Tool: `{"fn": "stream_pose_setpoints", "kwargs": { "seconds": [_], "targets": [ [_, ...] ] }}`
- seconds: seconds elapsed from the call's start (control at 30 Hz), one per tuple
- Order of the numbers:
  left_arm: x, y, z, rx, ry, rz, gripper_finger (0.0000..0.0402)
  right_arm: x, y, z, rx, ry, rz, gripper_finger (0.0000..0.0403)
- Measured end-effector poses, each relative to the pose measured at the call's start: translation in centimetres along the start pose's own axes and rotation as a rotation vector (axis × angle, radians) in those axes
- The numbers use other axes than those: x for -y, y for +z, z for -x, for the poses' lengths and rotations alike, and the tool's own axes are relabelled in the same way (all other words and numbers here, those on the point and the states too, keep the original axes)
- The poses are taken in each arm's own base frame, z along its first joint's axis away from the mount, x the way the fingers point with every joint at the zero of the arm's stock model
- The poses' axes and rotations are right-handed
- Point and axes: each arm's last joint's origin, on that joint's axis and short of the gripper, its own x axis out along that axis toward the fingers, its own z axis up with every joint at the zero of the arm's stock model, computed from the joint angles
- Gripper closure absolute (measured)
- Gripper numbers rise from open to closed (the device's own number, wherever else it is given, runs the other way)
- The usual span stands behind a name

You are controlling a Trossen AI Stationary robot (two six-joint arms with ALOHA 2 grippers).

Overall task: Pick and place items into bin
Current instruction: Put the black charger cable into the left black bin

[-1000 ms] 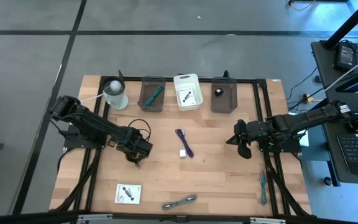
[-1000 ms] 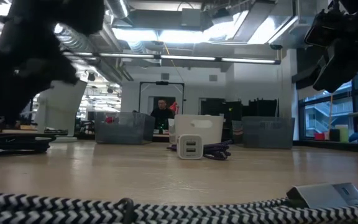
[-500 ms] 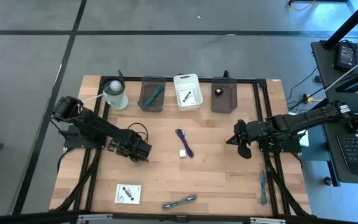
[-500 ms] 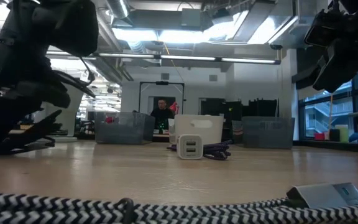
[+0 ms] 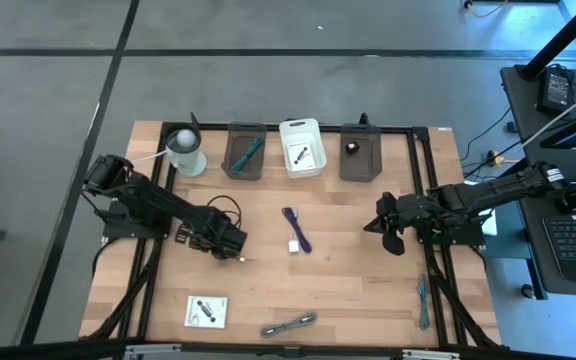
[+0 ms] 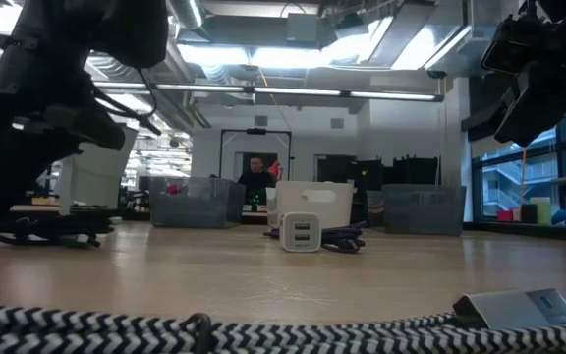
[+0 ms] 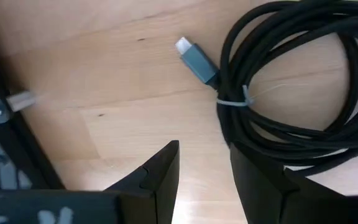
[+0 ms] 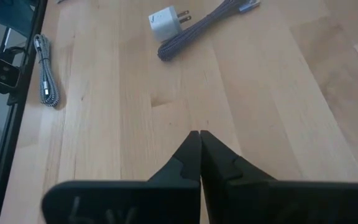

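Observation:
A coiled black cable lies flat on the table at the middle left; it also shows in the left wrist view and the low view. My left gripper is open and low over the table just on the near side of the coil, with nothing between its fingers. My right gripper is shut and empty, above the table's right part. A purple strap with a white charger lies at the table's middle. My left gripper has one finger right beside the coil's near loop. I cannot tell whether it touches the loop. The cable lies flat on the table.
Three bins stand along the far edge: a dark one with a teal tool, a white one with a card and a dark one. A pale cup stands left of them. A white card, a striped cable and a teal tool lie near the near edge.
My left gripper has moved only a little and is still beside the cable coil. The right arm has kept still.

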Motion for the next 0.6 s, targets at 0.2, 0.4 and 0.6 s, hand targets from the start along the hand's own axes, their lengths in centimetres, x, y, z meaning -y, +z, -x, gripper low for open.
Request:
{"fn": "stream_pose_setpoints", "kwargs": {
  "seconds": [0.2, 0.4, 0.6],
  "targets": [
    [0.2, 0.4, 1.0, 0.03, -0.002, 0.02, 0.0263, 0.0, 0.0, 0.0, 0.0, 0.0, 0.0, 0.0402],
    [0.4, 1.2, 1.2, 0.04, -0.027, 0.092, 0.0263, 0.0, 0.0, 0.0, 0.0, 0.0, 0.0, 0.0402],
    [0.7, 1.3, 1.2, 0.034, -0.053, 0.192, 0.0263, 0.0, 0.0, 0.0, 0.0, 0.0, 0.0, 0.0402]
  ]
}}
